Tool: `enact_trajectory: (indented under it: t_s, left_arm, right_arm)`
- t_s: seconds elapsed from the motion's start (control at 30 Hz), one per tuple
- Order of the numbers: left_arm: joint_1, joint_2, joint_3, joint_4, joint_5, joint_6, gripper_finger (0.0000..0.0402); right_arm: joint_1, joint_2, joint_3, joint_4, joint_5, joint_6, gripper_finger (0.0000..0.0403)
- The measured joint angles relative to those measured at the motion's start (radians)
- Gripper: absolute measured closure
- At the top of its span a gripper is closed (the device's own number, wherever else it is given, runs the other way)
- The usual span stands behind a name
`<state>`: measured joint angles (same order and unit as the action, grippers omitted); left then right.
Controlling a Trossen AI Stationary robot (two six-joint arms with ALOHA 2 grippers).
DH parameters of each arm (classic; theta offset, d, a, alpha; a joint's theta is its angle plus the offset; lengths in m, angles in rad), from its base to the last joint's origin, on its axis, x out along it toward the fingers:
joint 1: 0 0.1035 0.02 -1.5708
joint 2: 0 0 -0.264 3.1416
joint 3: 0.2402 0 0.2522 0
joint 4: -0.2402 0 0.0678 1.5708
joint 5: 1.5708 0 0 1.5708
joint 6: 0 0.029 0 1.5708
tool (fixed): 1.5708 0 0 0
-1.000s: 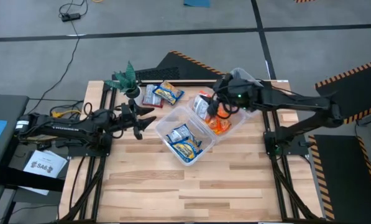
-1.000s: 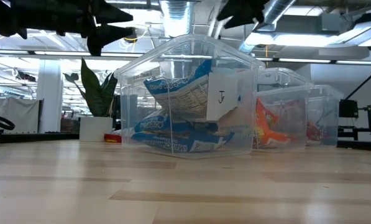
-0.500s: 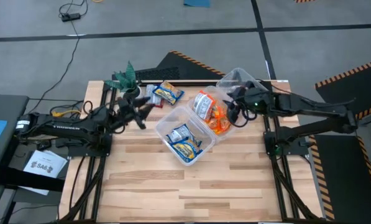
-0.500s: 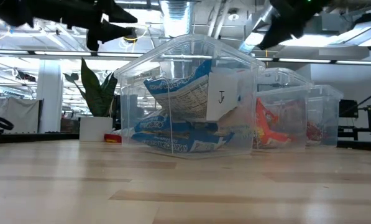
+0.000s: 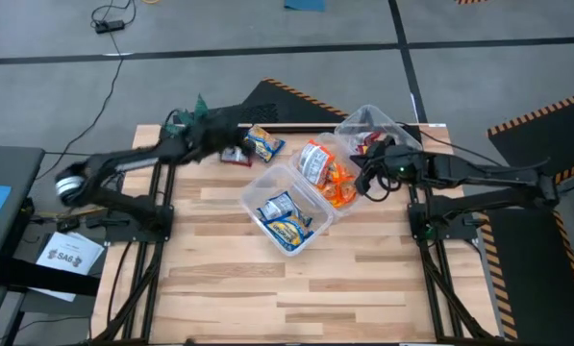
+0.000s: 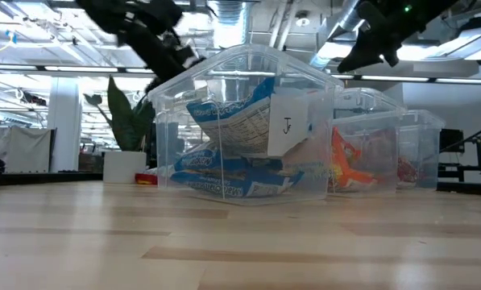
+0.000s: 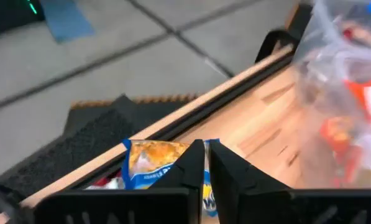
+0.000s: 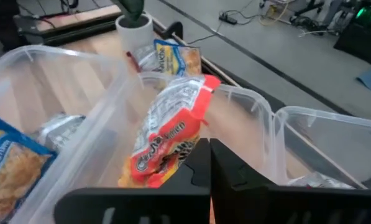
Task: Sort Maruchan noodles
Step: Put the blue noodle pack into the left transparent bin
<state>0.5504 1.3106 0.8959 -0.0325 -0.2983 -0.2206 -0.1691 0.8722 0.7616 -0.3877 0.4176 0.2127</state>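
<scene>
The left gripper (image 5: 231, 136), jaws closed and empty, hung over the loose blue-and-yellow and red-and-silver crinkly plastic noodle packets (image 5: 259, 143) at upper centre of the high view; it would need to reopen and descend squarely. The right gripper (image 5: 364, 176), also closed, waited beside the clear plastic tub (image 5: 336, 209) of orange packets (image 5: 333, 184). Only the low view showed the paper label (image 6: 288, 123) on the tub of blue packets.
</scene>
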Motion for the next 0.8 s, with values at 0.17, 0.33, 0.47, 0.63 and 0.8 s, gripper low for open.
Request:
enact_trajectory:
  t_s: [0.17,0.33,0.47,0.63,0.8]
  left_arm:
    - [0.047,0.247,0.259,-0.209,0.034,0.035,0.0401]
    - [0.038,0.439,0.473,-0.348,0.001,0.058,0.0398]
    - [0.028,0.538,0.563,-0.355,0.006,0.077,0.038]
    - [0.02,0.579,0.579,-0.392,0.001,0.087,0.0324]
    - [-0.005,0.561,0.58,-0.381,-0.028,0.116,0.0264]
  right_arm:
    - [-0.001,0.012,0.0,0.01,-0.003,0.004,0.0385]
    - [-0.004,0.031,0.0,0.008,0.0,0.049,0.0366]
    - [-0.004,0.047,0.001,0.018,0.001,0.056,0.0365]
    - [-0.004,0.072,0.002,0.035,0.0,0.095,0.0372]
    - [-0.003,0.105,0.001,0.043,0.001,0.097,0.0376]
